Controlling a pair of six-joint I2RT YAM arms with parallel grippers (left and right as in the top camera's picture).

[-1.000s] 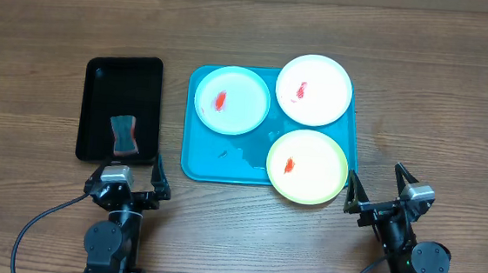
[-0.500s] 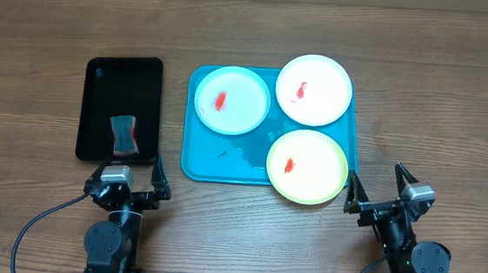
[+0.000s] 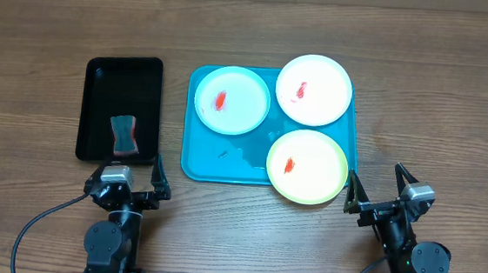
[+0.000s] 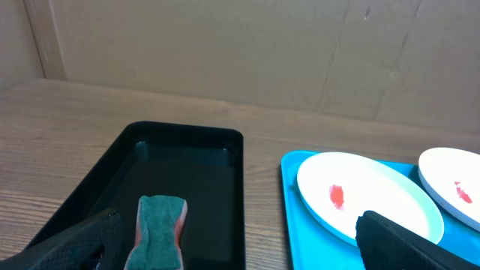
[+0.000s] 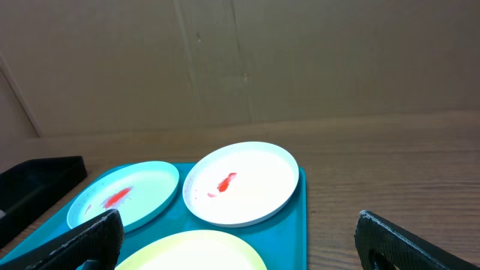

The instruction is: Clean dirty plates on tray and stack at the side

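The turquoise tray [image 3: 225, 161] lies at mid-table and holds three plates, each with a red smear: pale blue [image 3: 232, 100] at back left, white [image 3: 314, 90] at back right, pale yellow-green [image 3: 307, 166] at front right. My left gripper [image 3: 127, 182] is open and empty near the front edge, left of the tray. My right gripper [image 3: 382, 198] is open and empty, just right of the tray's front corner. The left wrist view shows the blue plate [image 4: 367, 195]. The right wrist view shows the white plate [image 5: 244, 184], the blue plate [image 5: 127, 196] and the yellow-green plate [image 5: 195, 251].
A black tray [image 3: 120, 109] lies left of the turquoise tray with a green and red sponge [image 3: 123, 135] at its front; the sponge also shows in the left wrist view [image 4: 159, 229]. A cardboard wall stands behind the wooden table.
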